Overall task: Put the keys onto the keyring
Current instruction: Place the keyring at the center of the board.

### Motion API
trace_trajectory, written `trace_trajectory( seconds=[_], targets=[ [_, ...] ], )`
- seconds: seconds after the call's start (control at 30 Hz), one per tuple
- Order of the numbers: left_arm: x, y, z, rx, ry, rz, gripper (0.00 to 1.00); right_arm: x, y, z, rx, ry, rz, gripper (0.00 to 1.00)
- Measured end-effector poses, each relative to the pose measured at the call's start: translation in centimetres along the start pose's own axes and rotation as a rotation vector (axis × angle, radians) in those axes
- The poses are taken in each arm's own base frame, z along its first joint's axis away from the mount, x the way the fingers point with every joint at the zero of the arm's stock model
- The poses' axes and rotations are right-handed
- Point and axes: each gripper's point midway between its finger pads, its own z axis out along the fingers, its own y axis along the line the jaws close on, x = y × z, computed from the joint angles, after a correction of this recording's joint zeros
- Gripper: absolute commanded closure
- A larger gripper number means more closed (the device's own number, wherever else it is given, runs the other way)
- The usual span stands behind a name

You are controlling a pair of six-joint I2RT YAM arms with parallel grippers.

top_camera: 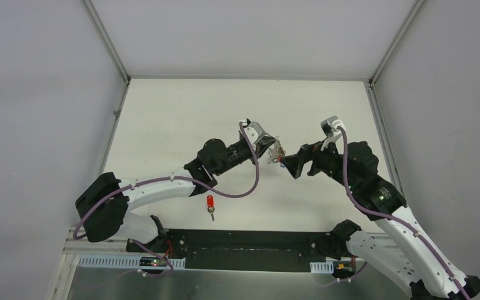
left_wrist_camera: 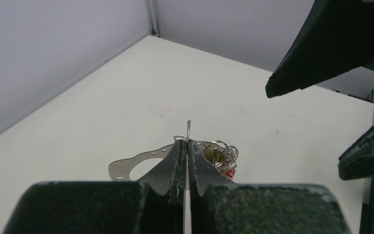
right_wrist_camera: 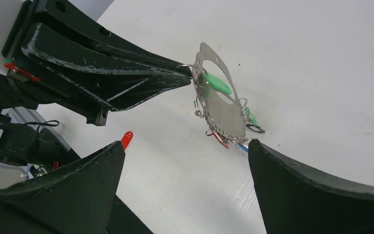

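My left gripper point(top_camera: 271, 152) point(left_wrist_camera: 187, 144) is shut on the edge of the keyring point(left_wrist_camera: 126, 166) point(right_wrist_camera: 219, 109), a thin flat grey metal loop with small holes, and holds it above the table. Small wire rings and keys hang from it: a green-headed key point(right_wrist_camera: 217, 84), another green one point(right_wrist_camera: 251, 117) and a red one point(right_wrist_camera: 220, 139). A loose red-headed key point(top_camera: 210, 202) point(right_wrist_camera: 126, 139) lies flat on the table near the front edge. My right gripper point(top_camera: 289, 162) point(right_wrist_camera: 186, 145) stands wide open just right of the keyring, with nothing between its fingers point(left_wrist_camera: 316, 58).
The white table point(top_camera: 162, 137) is walled by grey panels at the left, back and right. A black mounting strip point(top_camera: 244, 250) with both arm bases runs along the near edge. Purple cables point(top_camera: 250, 184) loop off both arms.
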Motion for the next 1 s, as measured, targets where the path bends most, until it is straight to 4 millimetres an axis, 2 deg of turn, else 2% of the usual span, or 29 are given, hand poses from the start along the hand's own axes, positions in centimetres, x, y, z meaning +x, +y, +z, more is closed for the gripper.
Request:
trace_trajectory(
  seconds=[0.1, 0.27, 0.33, 0.67, 0.9, 1.0],
  targets=[
    [1.8, -0.1, -1.0, -0.006, 0.003, -0.047, 1.0, 0.7, -0.2, 0.4, 0.009, 0.031, 0.01, 0.0],
    [7.8, -1.1, -3.5, -0.001, 0.103, -0.125, 1.0, 1.7, -0.4, 1.2, 0.014, 0.083, 0.018, 0.0],
    [9.0, -1.6, -4.3, 0.011, 0.115, -0.154, 1.0, 2.0, -0.4, 1.4, 0.009, 0.098, 0.02, 0.0],
    [13.2, -3.9, -8.5, 0.071, 0.223, -0.299, 1.0, 2.5, 0.1, 1.4, -0.02, 0.121, 0.028, 0.0],
    [14.3, -4.6, -11.4, 0.057, 0.279, -0.397, 1.0, 2.9, 0.3, 1.7, -0.033, 0.141, 0.045, 0.0],
    [14.8, -5.2, -12.3, 0.058, 0.31, -0.43, 0.94, 3.4, 0.2, 2.2, -0.026, 0.166, 0.059, 0.0]
  ],
)
